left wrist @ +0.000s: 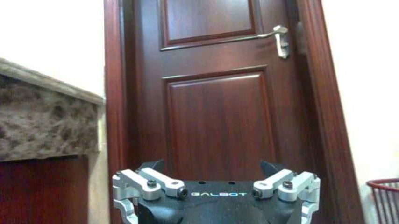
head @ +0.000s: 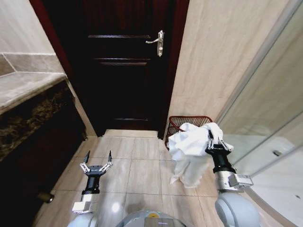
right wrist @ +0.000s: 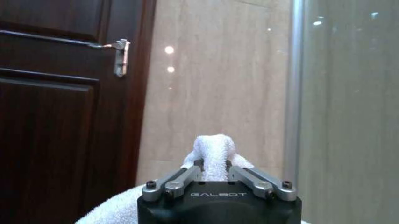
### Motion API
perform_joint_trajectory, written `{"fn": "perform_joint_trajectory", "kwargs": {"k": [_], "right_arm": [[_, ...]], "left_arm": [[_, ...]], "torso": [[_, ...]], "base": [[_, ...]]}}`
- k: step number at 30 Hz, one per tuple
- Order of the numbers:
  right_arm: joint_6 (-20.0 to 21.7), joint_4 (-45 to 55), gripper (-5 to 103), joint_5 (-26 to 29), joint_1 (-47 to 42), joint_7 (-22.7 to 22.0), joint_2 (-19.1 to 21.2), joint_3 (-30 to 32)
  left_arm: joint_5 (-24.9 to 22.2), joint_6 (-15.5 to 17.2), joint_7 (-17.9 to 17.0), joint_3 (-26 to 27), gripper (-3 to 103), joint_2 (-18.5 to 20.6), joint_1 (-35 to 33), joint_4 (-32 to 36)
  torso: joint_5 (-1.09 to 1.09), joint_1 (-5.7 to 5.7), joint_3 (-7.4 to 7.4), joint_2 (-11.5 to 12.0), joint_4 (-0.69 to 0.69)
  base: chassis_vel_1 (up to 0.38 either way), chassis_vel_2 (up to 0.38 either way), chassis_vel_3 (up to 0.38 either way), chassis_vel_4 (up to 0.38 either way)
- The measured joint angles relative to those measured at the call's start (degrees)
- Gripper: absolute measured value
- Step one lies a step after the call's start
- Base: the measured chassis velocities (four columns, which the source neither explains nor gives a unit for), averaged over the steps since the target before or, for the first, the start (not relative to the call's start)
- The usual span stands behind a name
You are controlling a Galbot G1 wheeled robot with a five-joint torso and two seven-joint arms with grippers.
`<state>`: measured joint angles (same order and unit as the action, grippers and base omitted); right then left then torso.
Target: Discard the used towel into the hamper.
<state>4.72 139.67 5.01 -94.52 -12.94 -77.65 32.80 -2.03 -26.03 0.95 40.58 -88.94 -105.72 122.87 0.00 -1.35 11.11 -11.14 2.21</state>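
1. Right of the tiled floor [head: 142,156], the right gripper [head: 211,138] is pinching a white towel [head: 189,146], jaws pressed together on a bunched fold.
2. Towel is hanging from the pinch in a loose bundle, its lower end drooping toward the floor; cannot tell if it is touching the tiles.
3. From the right wrist view, the right gripper [right wrist: 212,169] is squeezing a rounded hump of towel [right wrist: 213,149] that is poking up between the fingers [right wrist: 181,179].
4. Hamper [head: 187,124] is sitting on the floor at the far right, in the corner against the beige wall [head: 213,56], just right of the dark door [head: 123,71]; towel is hanging in front of it and covering its near rim.
5. Hamper rim [left wrist: 383,186] is also showing at the edge of the left wrist view, reddish wire.
6. Left gripper [head: 97,159] is hovering over the floor on the near left, fingers spread wide, holding nothing, well apart from towel and hamper.
7. Left gripper [left wrist: 215,167] is facing the door [left wrist: 218,93] in its own wrist view.
8. Stone counter [head: 23,90] is running along the left side; glass shower panel [head: 270,109] is standing on the right.
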Motion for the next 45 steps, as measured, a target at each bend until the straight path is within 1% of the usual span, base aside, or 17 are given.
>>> {"fn": "perform_joint_trajectory", "kwargs": {"k": [7, 11, 20, 40, 42, 44, 45], "right_arm": [[0.04, -0.01, 7, -0.03, -0.10, -0.47, -0.08, -0.02], [0.31, 0.05, 7, -0.04, -0.17, -0.29, -0.07, 0.33], [0.70, 0.05, 7, -0.04, -0.08, -0.19, -0.16, 0.42], [1.37, -0.42, 7, 0.12, 0.22, -0.41, -0.34, 0.47], [1.65, -0.42, 7, 0.52, 0.45, -0.40, -0.20, 0.43], [3.02, -0.17, 7, 3.40, 3.14, -0.70, 1.17, 0.32], [3.66, 0.31, 7, 4.82, 4.13, -1.03, 1.93, 0.38]], "left_arm": [[0.38, 0.23, 0.00, -0.09, 100, -0.09, -0.12, 0.02], [-0.18, -0.35, -0.01, -0.20, 100, -0.16, 0.25, 0.01], [-0.34, -0.45, 0.04, -0.16, 100, -0.06, 0.19, 0.01], [-0.26, -0.48, 0.24, -0.24, 100, -0.06, -0.14, -0.01], [-0.26, -0.52, 0.22, -0.18, 100, -0.03, -0.36, -0.11], [-0.41, -0.61, -0.27, 0.71, 100, 0.07, -1.03, -0.82], [-0.54, -0.62, -0.39, 1.23, 100, 0.06, -1.07, -1.04]], "torso": [[0.00, 0.00, 0.00, 0.00, 0.01], [0.00, 0.00, 0.00, 0.00, -0.01], [0.00, 0.00, 0.00, 0.00, 0.01], [0.00, -0.01, 0.00, 0.00, 0.01], [0.00, -0.01, 0.00, 0.00, -0.02], [0.03, -0.01, 0.01, 0.00, 0.02], [0.01, -0.01, 0.00, 0.00, 0.00]], "base": [[-0.031, -0.039, -0.027, -0.028], [0.000, 0.000, 0.000, 0.000], [0.000, 0.000, 0.000, 0.000], [-0.053, 0.048, 0.054, -0.055], [-0.035, 0.041, 0.058, -0.026], [0.000, 0.000, 0.000, 0.000], [0.000, 0.000, 0.000, 0.000]]}}
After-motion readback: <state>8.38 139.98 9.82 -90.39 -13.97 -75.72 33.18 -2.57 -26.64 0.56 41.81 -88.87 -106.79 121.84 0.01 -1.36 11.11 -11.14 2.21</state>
